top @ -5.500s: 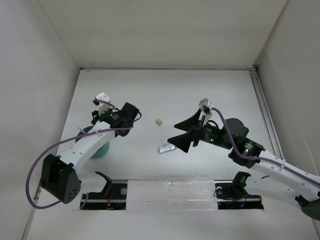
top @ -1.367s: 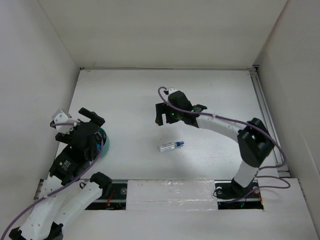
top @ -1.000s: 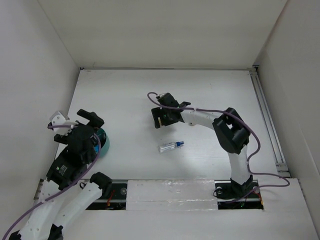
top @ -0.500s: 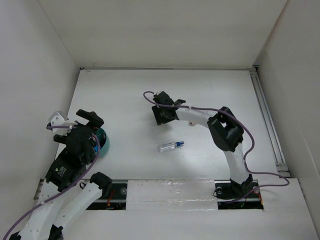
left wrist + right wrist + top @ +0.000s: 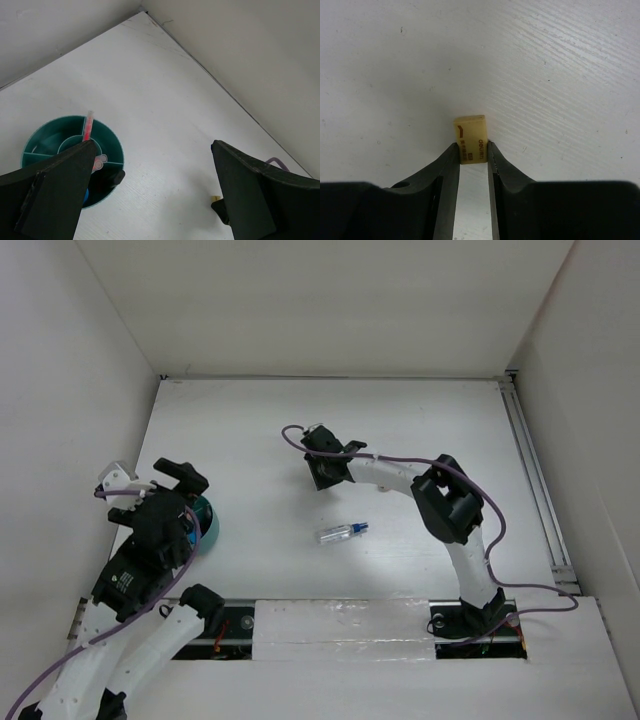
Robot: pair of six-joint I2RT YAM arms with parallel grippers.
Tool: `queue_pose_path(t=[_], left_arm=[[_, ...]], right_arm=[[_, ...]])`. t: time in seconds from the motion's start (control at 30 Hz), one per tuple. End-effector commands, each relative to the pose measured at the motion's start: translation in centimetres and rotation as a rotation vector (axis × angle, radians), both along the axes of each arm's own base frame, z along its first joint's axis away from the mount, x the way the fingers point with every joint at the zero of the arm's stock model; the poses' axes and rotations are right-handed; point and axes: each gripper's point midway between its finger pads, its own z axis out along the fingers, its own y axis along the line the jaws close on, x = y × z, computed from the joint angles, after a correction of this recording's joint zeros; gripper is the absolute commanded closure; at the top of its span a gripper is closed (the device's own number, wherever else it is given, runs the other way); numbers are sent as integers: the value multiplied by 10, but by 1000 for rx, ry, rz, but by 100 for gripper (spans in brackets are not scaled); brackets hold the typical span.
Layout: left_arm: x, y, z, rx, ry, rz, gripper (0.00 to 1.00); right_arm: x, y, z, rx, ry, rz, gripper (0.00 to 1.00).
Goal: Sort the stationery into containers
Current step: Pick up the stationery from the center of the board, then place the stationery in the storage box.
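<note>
Right wrist view: eraser (image 5: 471,136) is clamped only by its near end between the right fingers (image 5: 449,167), so it may be squeezed out when lifted off the counter (image 5: 555,70).

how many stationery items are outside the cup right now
1: the eraser pinched in the right gripper. The arms could hide more.

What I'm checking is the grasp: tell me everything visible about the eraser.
The eraser is a small pale-yellow block with rounded corners, matte, with dark red print on its top face. It lies flat on the white table, its near half between the right gripper's black fingers, which appear to press both long sides. Its far end sticks out free.
</note>
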Motion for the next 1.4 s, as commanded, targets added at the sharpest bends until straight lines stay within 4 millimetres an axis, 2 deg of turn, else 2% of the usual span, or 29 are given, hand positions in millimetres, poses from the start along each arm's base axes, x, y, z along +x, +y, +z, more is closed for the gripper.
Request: queue_pose_path(t=[0.0, 0.03, 0.1, 0.13, 0.2, 0.27, 0.3, 0.4, 0.43, 0.5, 0.53, 0.57, 0.6, 0.63, 0.7, 0.77, 0.87, 0.93, 0.97, 1.03, 1.1, 1.13, 1.17, 1.2, 1.23, 1.27, 1.33, 1.37], left_arm=[[5, -2, -2, 18, 12, 2, 0], [7, -3, -4, 23, 19, 1, 0], [8, -4, -5, 27, 27, 1, 0], [8, -4, -5, 28, 27, 1, 0], [10, -5, -7, 33, 37, 1, 0], [9, -3, -8, 24, 34, 17, 0], [9, -3, -8, 24, 34, 17, 0], [7, -2, -6, 19, 26, 17, 0], [7, -2, -6, 19, 26, 17, 0], [7, -2, -6, 19, 26, 17, 0], [7, -2, -6, 19, 26, 17, 0], [7, -2, -6, 19, 26, 17, 0], [7, -2, -6, 19, 26, 17, 0], [7, -2, -6, 19, 26, 17, 0], [7, -1, -6, 22, 24, 25, 0], [7, -1, -6, 22, 24, 26, 0], [6, 0, -4, 17, 16, 26, 0], [7, -2, -3, 9, 11, 16, 0], [7, -2, -3, 9, 11, 16, 0], [7, -2, -3, 17, 14, 14, 0], [7, -3, -4, 15, 16, 5, 0], [7, -3, -4, 15, 16, 5, 0], [7, -3, -4, 15, 16, 5, 0], [7, -3, -4, 15, 16, 5, 0], [7, -3, -4, 15, 16, 5, 0], [7, -3, -4, 15, 16, 5, 0], [8, -4, -2, 17, 11, 3, 0], [8, -3, -2, 17, 11, 3, 0]], right_arm=[[-15, 19, 1, 38, 28, 37, 97], [-16, 22, 7, 55, 27, 45, 99], [-14, 32, 33, 140, -3, 46, 100], [-19, 37, 39, 156, -8, 63, 100], [-22, 51, 73, 265, -36, 100, 100], [-33, 64, 91, 347, -40, 145, 100], [-36, 78, 121, 444, -80, 177, 100], [-49, 101, 160, 596, -108, 273, 100], [-52, 105, 163, 614, -101, 296, 100], [-61, 122, 187, 660, -117, 348, 100], [-59, 128, 183, 663, -106, 358, 100], [-66, 137, 185, 679, -92, 394, 100], [-70, 148, 196, 703, -98, 424, 100], [-69, 155, 189, 708, -85, 439, 100], [-86, 173, 195, 758, -64, 507, 100], [-92, 186, 207, 822, -79, 535, 100], [-100, 197, 230, 926, -110, 587, 100], [-107, 206, 239, 1013, -110, 635, 100], [-111, 205, 233, 1009, -88, 649, 100], [-119, 210, 250, 1095, -90, 700, 100], [-120, 220, 241, 1108, -64, 695, 100], [-115, 223, 240, 1102, -63, 681, 100], [-120, 230, 239, 1099, -52, 689, 100], [-117, 234, 245, 1108, -62, 694, 100], [-119, 243, 240, 1109, -58, 702, 100], [-119, 244, 228, 1093, -32, 701, 100], [-117, 248, 224, 1104, -22, 694, 100], [-119, 248, 229, 1117, -31, 712, 100]])
